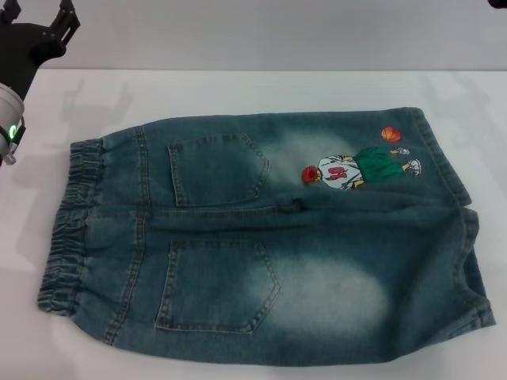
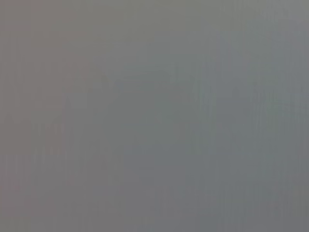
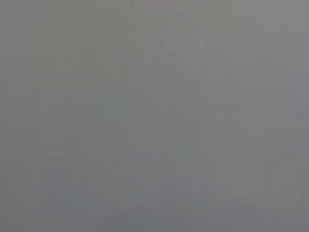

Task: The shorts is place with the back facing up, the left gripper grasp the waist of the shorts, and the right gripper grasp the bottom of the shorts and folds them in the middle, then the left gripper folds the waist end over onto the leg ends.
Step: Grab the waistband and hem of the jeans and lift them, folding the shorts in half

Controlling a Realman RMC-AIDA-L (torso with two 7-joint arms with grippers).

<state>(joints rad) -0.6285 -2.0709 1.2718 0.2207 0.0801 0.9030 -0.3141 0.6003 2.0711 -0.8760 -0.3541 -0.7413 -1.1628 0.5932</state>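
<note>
- The shorts (image 1: 261,237) are laid flat, back up, on the white table (image 1: 238,87), waistband to the left.
- The left tool (image 1: 59,28) is held at the far left, clear of the denim; it is open and empty.

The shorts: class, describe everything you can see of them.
The shorts are faded blue denim, lying flat and unfolded on the white table, back up. Two patch pockets show; the gathered elastic waistband lies toward the robot's left, the hemmed legs toward its right. A cartoon basketball-player print marks the farther leg. No gripper touches them.
</note>
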